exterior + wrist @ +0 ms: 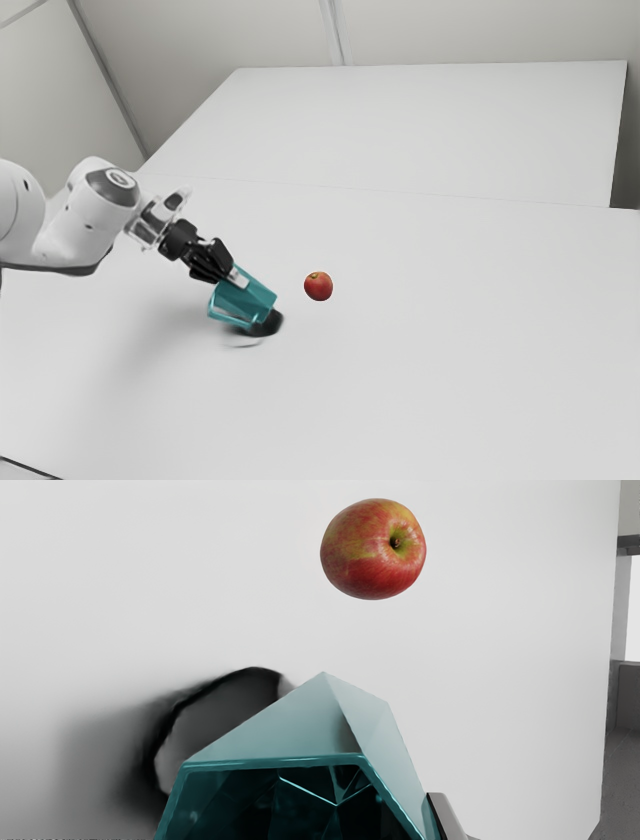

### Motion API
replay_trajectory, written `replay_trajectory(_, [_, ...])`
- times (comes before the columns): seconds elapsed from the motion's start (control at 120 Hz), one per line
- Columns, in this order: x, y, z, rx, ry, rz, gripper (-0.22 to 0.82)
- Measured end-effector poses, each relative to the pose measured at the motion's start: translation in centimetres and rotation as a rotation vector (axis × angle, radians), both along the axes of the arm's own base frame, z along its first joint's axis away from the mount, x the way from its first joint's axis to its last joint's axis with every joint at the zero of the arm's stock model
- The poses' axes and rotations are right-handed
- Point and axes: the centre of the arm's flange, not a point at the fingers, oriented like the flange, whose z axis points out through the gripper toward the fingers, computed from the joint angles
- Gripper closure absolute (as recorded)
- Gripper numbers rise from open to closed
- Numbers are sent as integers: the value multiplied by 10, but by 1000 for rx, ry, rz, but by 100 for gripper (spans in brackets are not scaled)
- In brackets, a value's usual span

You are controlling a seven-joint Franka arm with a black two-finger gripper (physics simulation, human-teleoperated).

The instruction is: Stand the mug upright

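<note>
The white table (480, 350) carries everything here, and its edge cuts across the exterior view's lower left corner, well apart from the mug. The arm (85, 215) comes in from the exterior view's left, bent at the wrist, with its hand slanting down toward the tabletop. The black end effector (236, 276) is at the mouth end of the mug (250, 299), overlapping its wall; I cannot tell whether it is open or closed.

The teal, faceted mug is tilted rather than upright, over the table. Its mouth faces back toward the hand and its base slants down and away, with the handle (222, 312) on the exterior view's left. In the wrist view the dark, angular inner walls show through the mouth. A dark shadow lies beside the base. The red and yellow apple (318, 286) sits on the table beyond the mug, apart from it, with its stem hollow showing.
</note>
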Motion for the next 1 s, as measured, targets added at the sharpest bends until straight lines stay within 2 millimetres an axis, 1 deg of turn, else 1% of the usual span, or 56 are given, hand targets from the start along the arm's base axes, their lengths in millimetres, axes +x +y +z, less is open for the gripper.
replay_trajectory(0.083, [-2,-4,24,55,-40,-34,77])
replay_trajectory(0.15, [-6,-11,43,130,-74,-84,77])
replay_trajectory(0.258, [-19,-26,58,260,-109,-168,78])
replay_trajectory(0.333, [-24,-38,66,377,-131,-250,78])
replay_trajectory(0.467, [-22,-79,67,581,-174,-425,78])
replay_trajectory(0.583, [-18,-103,68,733,-208,-532,78])
replay_trajectory(0.683, [-17,-116,65,837,-222,-586,78])
replay_trajectory(0.8, [-20,-133,58,920,-225,-622,78])
replay_trajectory(1.0, [-15,-140,43,968,-206,-583,78])
